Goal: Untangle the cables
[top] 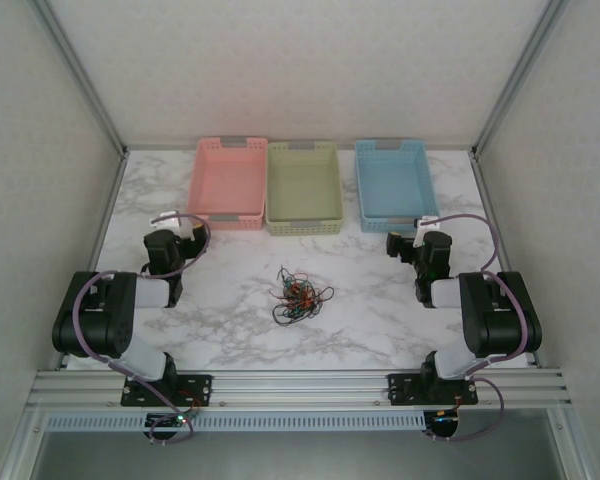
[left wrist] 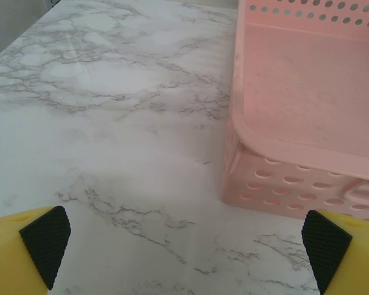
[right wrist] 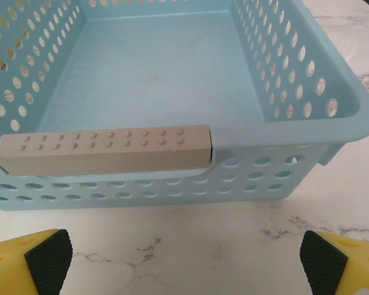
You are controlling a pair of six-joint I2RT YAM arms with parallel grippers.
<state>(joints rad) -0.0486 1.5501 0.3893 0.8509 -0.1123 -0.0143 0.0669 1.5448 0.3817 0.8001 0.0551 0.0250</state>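
The cables (top: 298,297) lie in one small tangled knot of thin black, green and red-orange wires near the middle of the marble table (top: 230,330). My left gripper (top: 183,233) sits at the left, well away from the knot, open with nothing between its yellow fingers (left wrist: 24,252). At the right my right gripper (top: 404,243) is also open and empty, its black pads (right wrist: 48,257) spread wide. Both point toward the baskets at the back.
Three baskets stand in a row at the back: pink (top: 230,183), green (top: 302,187) and blue (top: 393,180). The pink basket (left wrist: 307,123) is just ahead of my left gripper, the blue basket (right wrist: 172,92) just ahead of my right. Frame walls bound the table.
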